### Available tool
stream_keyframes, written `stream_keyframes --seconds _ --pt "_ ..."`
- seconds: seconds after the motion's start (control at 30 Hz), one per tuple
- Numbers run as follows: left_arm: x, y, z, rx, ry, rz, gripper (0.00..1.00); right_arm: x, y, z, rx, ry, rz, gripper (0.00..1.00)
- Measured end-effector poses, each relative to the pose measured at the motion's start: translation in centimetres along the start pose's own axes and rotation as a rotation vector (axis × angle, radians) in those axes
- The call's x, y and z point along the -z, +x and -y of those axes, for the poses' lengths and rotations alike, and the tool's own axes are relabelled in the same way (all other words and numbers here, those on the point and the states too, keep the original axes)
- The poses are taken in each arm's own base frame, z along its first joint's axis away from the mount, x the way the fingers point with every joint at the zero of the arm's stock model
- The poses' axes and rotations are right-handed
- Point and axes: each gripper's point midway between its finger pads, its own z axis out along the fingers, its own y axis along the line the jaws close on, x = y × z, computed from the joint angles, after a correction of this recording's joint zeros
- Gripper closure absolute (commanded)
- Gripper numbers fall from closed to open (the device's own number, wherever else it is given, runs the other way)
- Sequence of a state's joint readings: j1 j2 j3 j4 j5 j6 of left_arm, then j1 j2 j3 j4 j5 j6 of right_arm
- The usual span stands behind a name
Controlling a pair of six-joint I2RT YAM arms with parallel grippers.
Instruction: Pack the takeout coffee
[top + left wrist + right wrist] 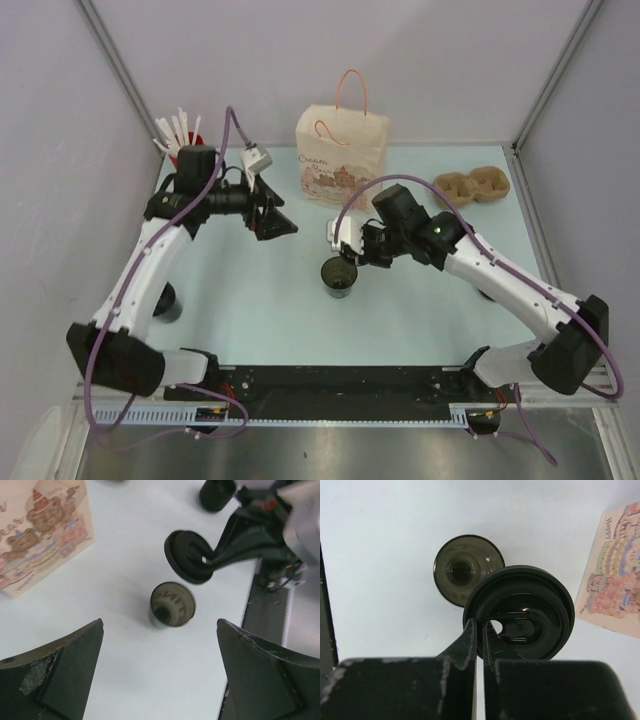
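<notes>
The takeout coffee (339, 277) is a small dark smoky cup standing open-topped on the pale table, also seen in the left wrist view (173, 605) and the right wrist view (462, 570). My right gripper (479, 625) is shut on the rim of a wider black round lid (530, 612), held just above and beside the cup (187, 557). In the top view the right gripper (352, 254) hangs right over the cup. My left gripper (277, 211) stands wide open and empty, raised to the left of the cup, its jaws far apart (160, 632).
A paper bag (341, 158) with red handles and a bear print stands at the back centre. A red cup of white straws (183, 140) is at the back left. A brown cardboard cup carrier (473, 185) lies at the back right. A dark round object (166, 302) sits by the left arm.
</notes>
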State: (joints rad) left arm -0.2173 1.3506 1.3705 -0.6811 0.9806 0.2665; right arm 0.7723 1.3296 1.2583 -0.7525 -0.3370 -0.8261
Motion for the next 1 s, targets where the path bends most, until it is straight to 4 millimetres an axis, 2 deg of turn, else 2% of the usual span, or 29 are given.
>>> stream_keyframes --seconds 0.23,0.5,0.73,1.0 --pt "2.8 3.3 1.6 -0.214 -0.181 0.065 0.01 -2.7 -0.8 0.9 -0.111 -0.095 0.001 0.99" --pt "2.5 7.0 -0.3 -0.251 -0.276 0.065 0.01 -4.9 -0.1 -1.2 -0.17 -0.194 -0.073 0.98" --pt "3.3 7.2 -1.6 -0.267 -0.331 0.061 0.0 -5.4 0.0 -3.5 -0.165 -0.267 -0.112 0.98" --pt "5.2 6.2 -1.2 -0.322 -0.376 0.098 0.01 -6.1 0.9 -3.7 -0.188 -0.284 -0.142 0.99"
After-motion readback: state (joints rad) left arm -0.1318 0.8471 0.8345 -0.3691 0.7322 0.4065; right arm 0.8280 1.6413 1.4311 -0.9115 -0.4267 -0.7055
